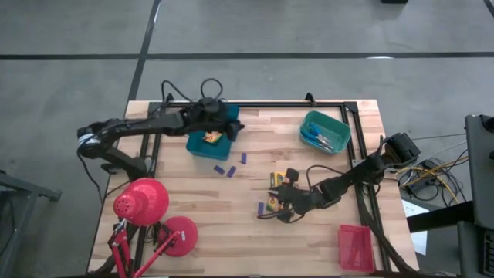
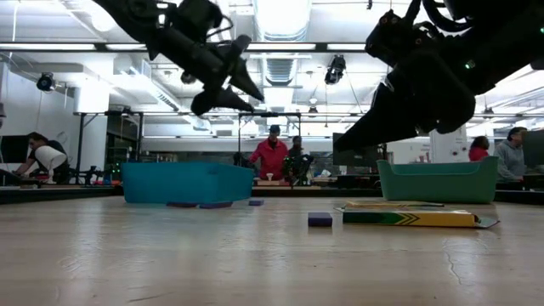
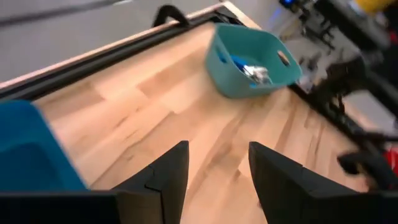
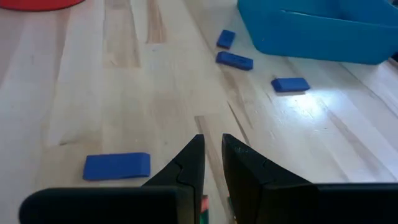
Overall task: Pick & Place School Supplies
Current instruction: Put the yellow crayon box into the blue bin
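I am holding my left gripper (image 3: 214, 177) open and empty above the blue tray (image 1: 202, 147), where one crayon box (image 1: 211, 137) is lying. My right gripper (image 4: 212, 163) — nearly closed, gripping nothing visible — is hovering by another box (image 1: 276, 180); nudging could skid it away.

You have bare counter (image 1: 255, 150) between the blue tray (image 1: 210, 143) and teal tray (image 1: 324, 131), wide enough to pass through. Purple sticks (image 1: 230, 170) lie scattered just below the blue tray. The red lamp (image 1: 143, 202) blocks the near left corner; the red tray (image 1: 355, 247) takes the near right.
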Controlling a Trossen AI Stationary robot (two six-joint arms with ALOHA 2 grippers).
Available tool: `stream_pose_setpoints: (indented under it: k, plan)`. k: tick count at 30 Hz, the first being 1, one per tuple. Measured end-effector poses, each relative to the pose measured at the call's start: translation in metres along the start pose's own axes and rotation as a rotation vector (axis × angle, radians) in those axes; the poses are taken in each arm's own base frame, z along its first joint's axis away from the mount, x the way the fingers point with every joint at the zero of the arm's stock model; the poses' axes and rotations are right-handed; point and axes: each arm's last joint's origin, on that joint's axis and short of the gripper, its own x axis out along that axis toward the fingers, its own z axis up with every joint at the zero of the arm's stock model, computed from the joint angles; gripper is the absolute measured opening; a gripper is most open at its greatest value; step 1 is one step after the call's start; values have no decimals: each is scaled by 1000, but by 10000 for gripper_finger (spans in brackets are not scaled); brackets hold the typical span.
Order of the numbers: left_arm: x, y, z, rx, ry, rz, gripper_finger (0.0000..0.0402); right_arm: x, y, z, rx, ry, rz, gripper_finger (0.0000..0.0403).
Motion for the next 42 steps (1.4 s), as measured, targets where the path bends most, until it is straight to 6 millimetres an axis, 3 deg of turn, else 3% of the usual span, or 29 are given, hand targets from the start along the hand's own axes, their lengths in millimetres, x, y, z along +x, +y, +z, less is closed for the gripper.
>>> stream_pose_setpoints:
  k: [10, 18, 22, 30, 42]
  plan:
    - [-5, -65, -43, 276, 42, -113, 172, -2, -2, 2, 78, -24, -52, 52]
    - [-20, -102, -73, 423, -61, 62, 172, -20, -14, 0, 144, -29, -61, 52]
    - [-29, -116, -95, 449, -60, 68, 172, -35, -25, -6, 210, 7, -69, 52]
    - [-32, -99, -142, 445, -143, 174, 172, -50, -42, -24, 348, 35, -77, 52]
    - [-36, -66, -178, 391, -194, -82, 172, -39, -44, -35, 319, 83, -127, 52]
